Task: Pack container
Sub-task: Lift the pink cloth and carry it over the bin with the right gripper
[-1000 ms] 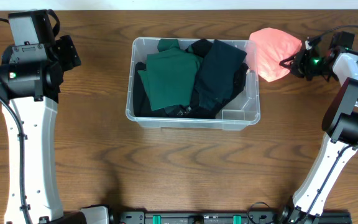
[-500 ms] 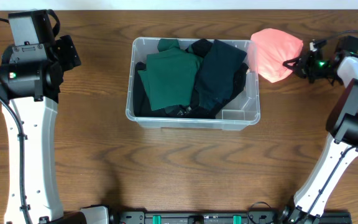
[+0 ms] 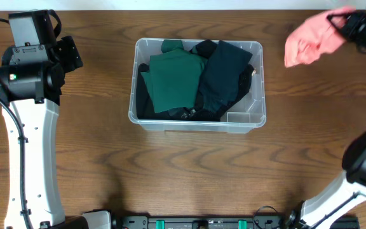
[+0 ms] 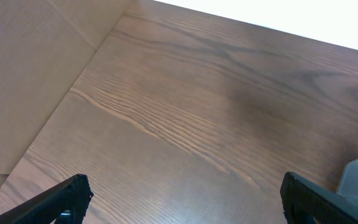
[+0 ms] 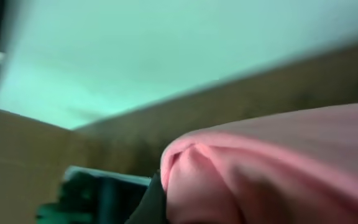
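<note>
Clear container (image 3: pixel 196 124) holds green and dark garments (image 3: pixel 173 79); right fingers (image 3: pixel 347 21) clamp pink cloth (image 3: pixel 307 41), left fingers (image 4: pixel 67 196) apart.

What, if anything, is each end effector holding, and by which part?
The right end effector grips the pink cloth by one edge; the left end effector is open, holding nothing.

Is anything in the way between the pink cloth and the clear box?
Nothing visible. The right gripper holds the pink cloth beyond the container's right side, with only bare table between them. The container has no lid, though a green garment and a dark garment already fill most of it.
</note>
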`<action>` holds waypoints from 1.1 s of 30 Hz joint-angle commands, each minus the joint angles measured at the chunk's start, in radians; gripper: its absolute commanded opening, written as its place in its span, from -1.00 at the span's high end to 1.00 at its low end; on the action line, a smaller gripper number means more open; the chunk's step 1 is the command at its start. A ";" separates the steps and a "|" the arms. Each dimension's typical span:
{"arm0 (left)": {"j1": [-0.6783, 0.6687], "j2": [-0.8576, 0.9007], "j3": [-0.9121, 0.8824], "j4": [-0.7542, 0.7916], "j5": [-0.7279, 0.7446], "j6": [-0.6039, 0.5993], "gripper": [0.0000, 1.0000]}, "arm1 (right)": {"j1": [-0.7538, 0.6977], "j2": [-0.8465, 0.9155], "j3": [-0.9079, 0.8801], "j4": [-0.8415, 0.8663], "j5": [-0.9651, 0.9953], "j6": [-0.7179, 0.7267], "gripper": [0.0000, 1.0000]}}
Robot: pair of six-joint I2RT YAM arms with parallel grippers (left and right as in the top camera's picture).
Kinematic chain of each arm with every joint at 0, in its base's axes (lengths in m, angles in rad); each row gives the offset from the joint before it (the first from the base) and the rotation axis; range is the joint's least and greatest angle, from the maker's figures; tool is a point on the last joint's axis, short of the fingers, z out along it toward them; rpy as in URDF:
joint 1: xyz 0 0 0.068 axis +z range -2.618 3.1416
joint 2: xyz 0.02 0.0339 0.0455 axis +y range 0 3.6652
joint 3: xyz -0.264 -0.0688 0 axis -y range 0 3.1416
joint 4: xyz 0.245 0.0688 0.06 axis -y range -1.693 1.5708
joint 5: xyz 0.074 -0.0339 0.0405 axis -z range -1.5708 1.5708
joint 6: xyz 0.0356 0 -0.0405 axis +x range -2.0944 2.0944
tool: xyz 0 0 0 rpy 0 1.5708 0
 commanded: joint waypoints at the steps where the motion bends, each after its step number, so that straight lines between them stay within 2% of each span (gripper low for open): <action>1: 0.003 0.002 0.005 0.000 -0.013 -0.012 -0.96 | 0.010 -0.100 0.011 0.023 -0.068 0.067 0.98; 9: 0.003 0.002 0.005 0.000 -0.013 -0.012 -0.96 | 0.103 -0.226 0.011 0.051 -0.134 0.079 0.98; 14: 0.003 0.002 0.005 0.000 -0.013 -0.012 -0.96 | 0.229 -0.232 0.011 0.134 -0.212 0.124 0.97; 24: 0.003 0.002 0.005 0.000 -0.013 -0.012 -0.96 | 0.495 -0.227 0.011 0.290 -0.207 0.126 0.97; 33: 0.003 0.002 0.005 0.000 -0.013 -0.012 -0.96 | 0.645 -0.185 0.008 0.285 -0.213 -0.017 0.97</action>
